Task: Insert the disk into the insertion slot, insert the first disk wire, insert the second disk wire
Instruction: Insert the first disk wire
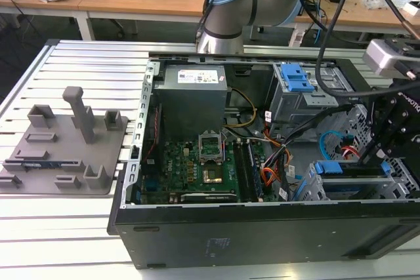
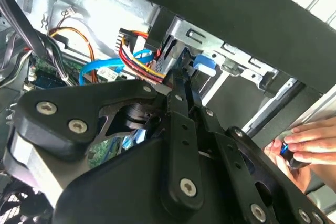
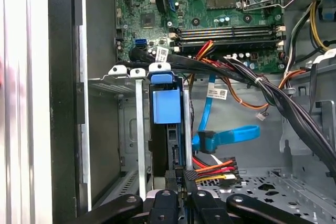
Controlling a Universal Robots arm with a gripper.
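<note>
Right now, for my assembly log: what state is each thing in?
disk, seated in the insertion slot.
red-and-yellow wire, connector at the disk's end, in the jaws.
blue wire, end lying free beside the slot.
gripper, jaws shut on the red-and-yellow wire.
computer case, side open.

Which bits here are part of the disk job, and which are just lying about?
In the job:
disk
insertion slot
coloured disk wire
blue disk wire
gripper

Lying about:
grey fixture plate
power supply
blue-latched bay
motherboard
</note>
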